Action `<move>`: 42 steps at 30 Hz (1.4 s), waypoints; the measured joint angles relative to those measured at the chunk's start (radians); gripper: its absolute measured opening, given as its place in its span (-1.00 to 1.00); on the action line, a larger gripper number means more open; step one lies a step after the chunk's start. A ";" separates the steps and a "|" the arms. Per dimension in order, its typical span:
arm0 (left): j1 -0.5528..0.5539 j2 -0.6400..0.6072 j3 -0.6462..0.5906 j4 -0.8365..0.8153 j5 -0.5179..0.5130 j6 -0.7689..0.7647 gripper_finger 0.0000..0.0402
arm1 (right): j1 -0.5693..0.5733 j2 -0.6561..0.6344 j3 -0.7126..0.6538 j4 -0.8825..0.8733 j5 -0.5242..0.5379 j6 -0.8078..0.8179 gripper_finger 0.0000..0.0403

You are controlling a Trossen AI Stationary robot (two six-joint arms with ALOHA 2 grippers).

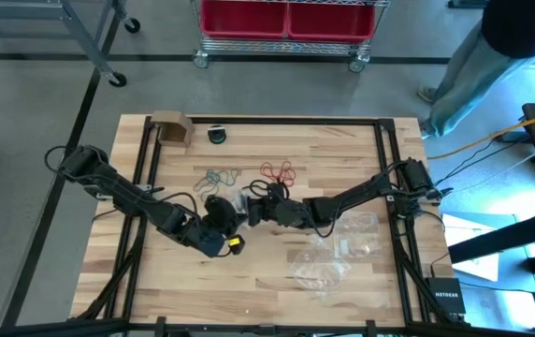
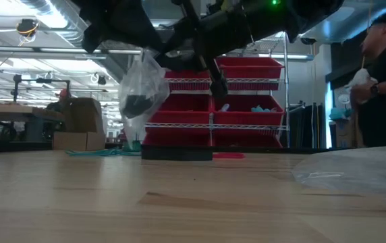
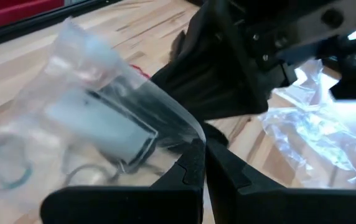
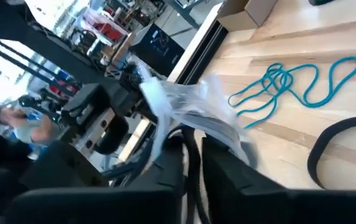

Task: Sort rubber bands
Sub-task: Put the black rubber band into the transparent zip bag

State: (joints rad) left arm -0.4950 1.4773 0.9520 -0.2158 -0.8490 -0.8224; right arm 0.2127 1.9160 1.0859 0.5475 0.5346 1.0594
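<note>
Clear zip bag (image 3: 103,118) with black rubber bands (image 2: 139,105) inside hangs above mid-table, pinched by the closed left gripper (image 3: 201,163), right gripper (image 4: 193,163) at its mouth, finger gap indeterminate behind film; teal bands (image 4: 296,81) and red bands (image 1: 279,171) lie on the table (image 1: 249,271).

A workshop or lab: beyond the wooden worktop (image 1: 249,271) stands a wheeled wire rack (image 2: 247,125) of red bins (image 1: 291,19), with a cardboard box on the worktop, under exposed ceiling ducts (image 2: 31,13).

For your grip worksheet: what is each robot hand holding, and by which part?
The left hand pinches a clear plastic bag by its edge, lifted off the table. The right hand is at the bag too; whether it grips cannot be told.
</note>
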 joint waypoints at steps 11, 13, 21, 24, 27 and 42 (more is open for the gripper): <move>-0.001 0.000 0.000 -0.008 0.002 0.012 -1.00 | 0.003 0.002 -0.001 0.023 -0.059 -0.167 -0.14; -0.002 -0.002 0.000 -0.008 0.008 0.012 -1.00 | 0.008 0.002 -0.001 0.033 -0.098 -0.191 -0.13; -0.013 -0.031 0.000 -0.015 0.011 0.012 -1.00 | 0.008 -0.001 0.002 0.050 -0.162 -0.201 -0.15; -0.020 -0.036 0.000 -0.016 0.007 0.008 -1.00 | 0.008 -0.002 0.002 0.047 -0.161 -0.170 -0.15; -0.023 -0.038 0.000 -0.017 -0.006 -0.016 -1.00 | -0.005 -0.001 0.002 0.044 -0.172 0.002 -0.15; -0.067 -0.040 0.002 -0.192 -0.126 -0.369 -1.00 | -0.016 0.001 0.000 0.082 -0.173 0.036 -0.15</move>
State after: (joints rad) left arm -0.5622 1.4376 0.9543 -0.4080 -0.9752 -1.1913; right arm 0.1967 1.9167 1.0859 0.6296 0.3619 1.0958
